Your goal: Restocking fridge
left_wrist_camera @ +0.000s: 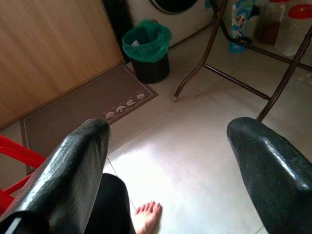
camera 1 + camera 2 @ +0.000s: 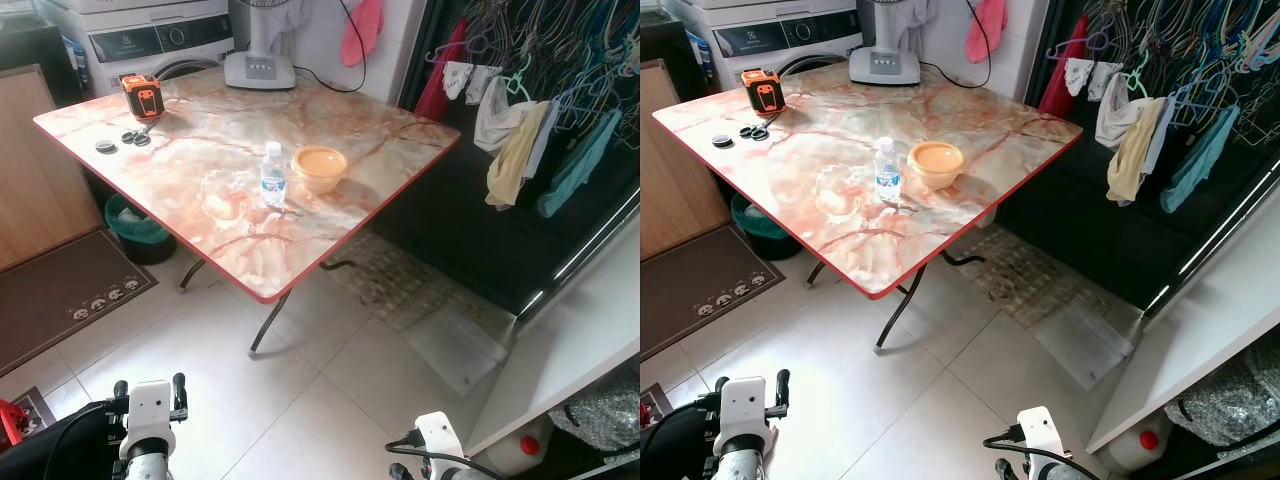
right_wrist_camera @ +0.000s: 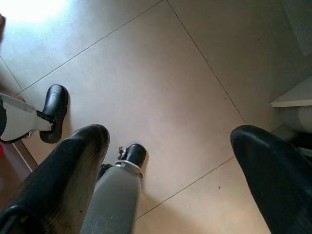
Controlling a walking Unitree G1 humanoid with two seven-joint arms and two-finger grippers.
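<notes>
A bottle (image 2: 273, 174) is seen upright near the middle of the bench (image 2: 400, 140), with an orange bowl (image 2: 319, 167) just beside it at 2 o'clock. An orange meter (image 2: 144, 96) and small dark caps (image 2: 122, 140) lie well apart toward 10 o'clock.

The left gripper (image 1: 165, 161) is held low over the floor, fingers spread wide and empty. The right gripper (image 3: 168, 165) is likewise wide open with nothing held.

Risks judged:
- The bottle is tall and narrow; a glancing approach could topple it into the bowl.
- A person's bare foot (image 1: 147, 216) is seen beside the left gripper; a step or arm swing could make contact.
- No fridge is identified.
</notes>
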